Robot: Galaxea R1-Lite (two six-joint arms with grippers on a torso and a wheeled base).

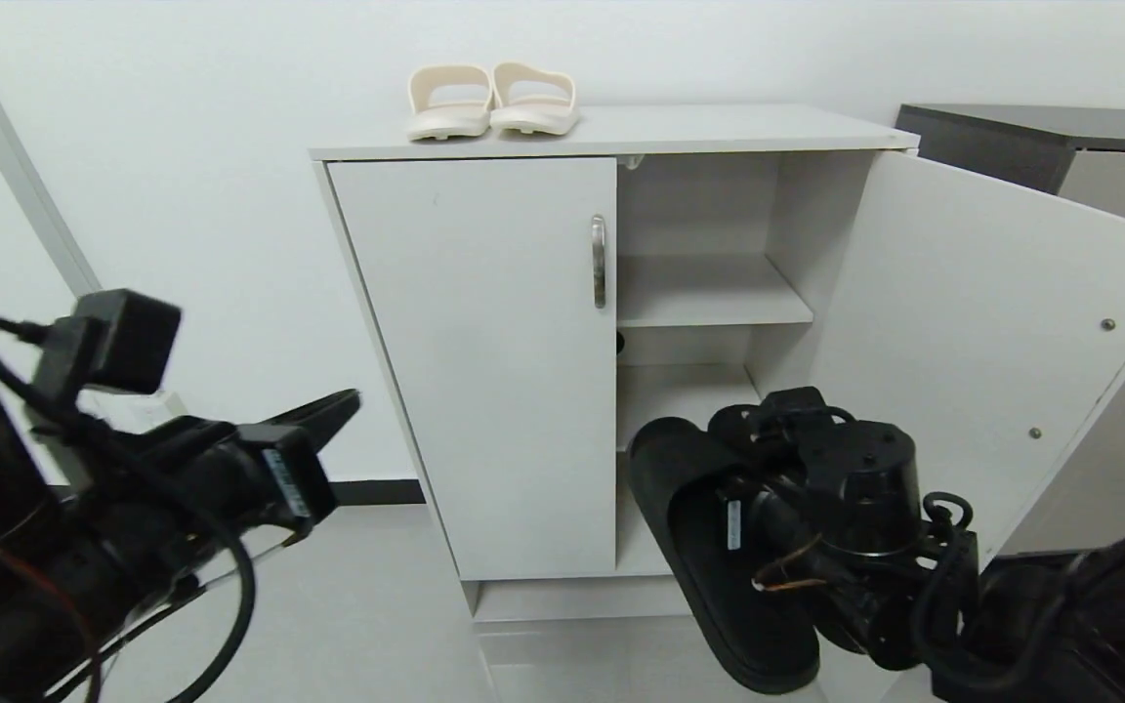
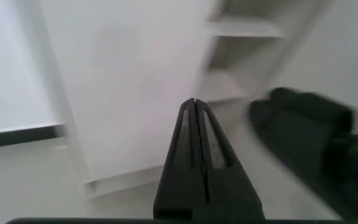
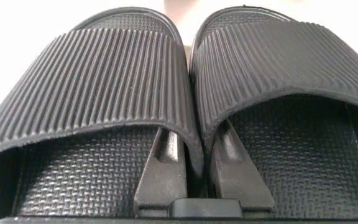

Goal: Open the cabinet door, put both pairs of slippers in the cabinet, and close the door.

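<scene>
Two black slippers (image 1: pixel 719 605) hang pinched together in the right end effector (image 3: pixel 194 152), just before the cabinet (image 1: pixel 484 371) with its right door (image 1: pixel 963 332) open. On top sit cream slippers (image 1: pixel 492 101). The left end effector (image 2: pixel 195 143) is closed, empty.

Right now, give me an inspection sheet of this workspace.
Surface: white cabinet top, holding the cream slippers.
Job's things: right door open, left door shut; black slippers held before the lower compartment.
Clutter: nothing seen.
Hands: right hand shut on the black slippers; left hand shut, empty, left of the shut door.
Cables: black cable looped on the left arm.
Surroundings: white wall, grey cabinet at right, glossy floor.
</scene>
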